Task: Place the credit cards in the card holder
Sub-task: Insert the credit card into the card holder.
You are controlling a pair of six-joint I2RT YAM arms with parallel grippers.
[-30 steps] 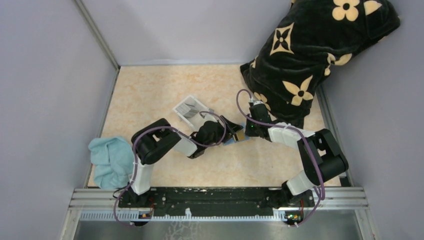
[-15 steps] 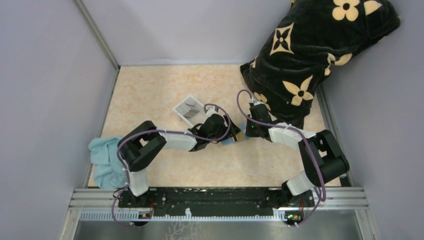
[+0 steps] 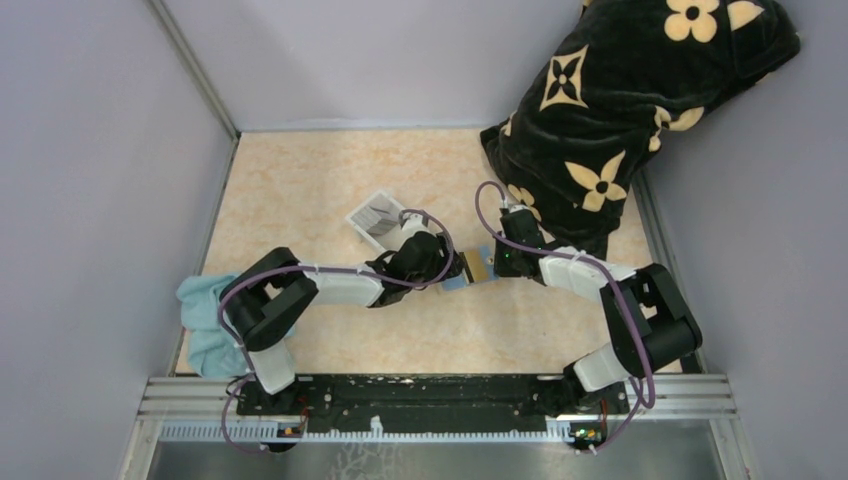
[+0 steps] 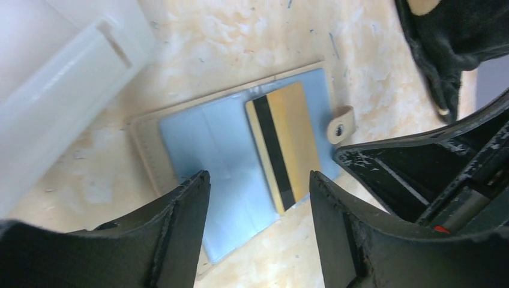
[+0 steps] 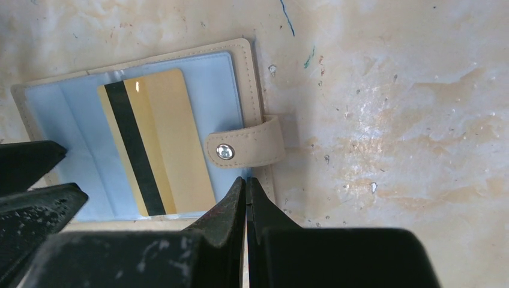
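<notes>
The wallet (image 4: 204, 138) is being pressed by the right end effector (image 5: 246, 183), pinched together, the left end effector (image 4: 258, 180) apart above; the card (image 4: 288, 144) could be bumped out by a slip.

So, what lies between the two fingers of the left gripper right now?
The open card holder with the gold credit card, lying below the gap; the left wrist view shows it.
</notes>
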